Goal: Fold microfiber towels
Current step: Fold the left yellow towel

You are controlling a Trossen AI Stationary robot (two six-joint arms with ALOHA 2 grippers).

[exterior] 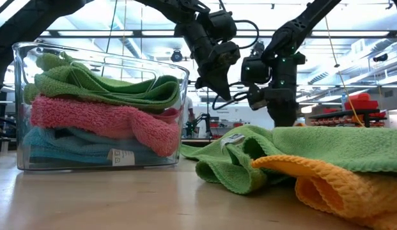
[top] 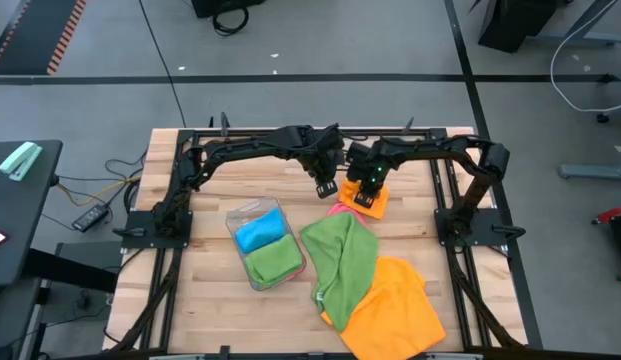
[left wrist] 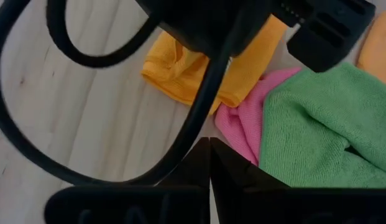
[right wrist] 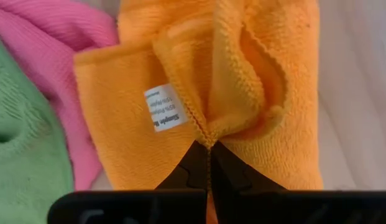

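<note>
A small folded orange towel (right wrist: pixel 255 81) with a white label lies at the table's far middle, beside a pink towel (right wrist: pixel 50 37). My right gripper (right wrist: pixel 209 149) stands over it, shut on it. My left gripper (left wrist: pixel 209 148) hangs shut just to the left, above bare wood near the pink towel (left wrist: pixel 239 121), and holds nothing. Nearer the front, a loose green towel (top: pixel 342 258) lies partly over a larger orange towel (top: pixel 395 305). A clear tray (exterior: pixel 16 102) holds folded green, pink and blue towels. My right gripper pinches the folded orange towel at a hemmed edge (right wrist: pixel 204 127) near its middle, between the two fingertips. The fingers come steeply from above. Folds of the cloth pucker toward the fingertips, and the rest of the towel lies on the table. How many layers are caught I cannot tell.
The clear tray (top: pixel 236 222) stands left of centre. The green towel (exterior: pixel 300 144) and the larger orange towel (exterior: pixel 339 182) fill the front right. Dark frame rails (top: pixel 170 230) run along the table's left and right sides. Bare wood shows at the front left.
</note>
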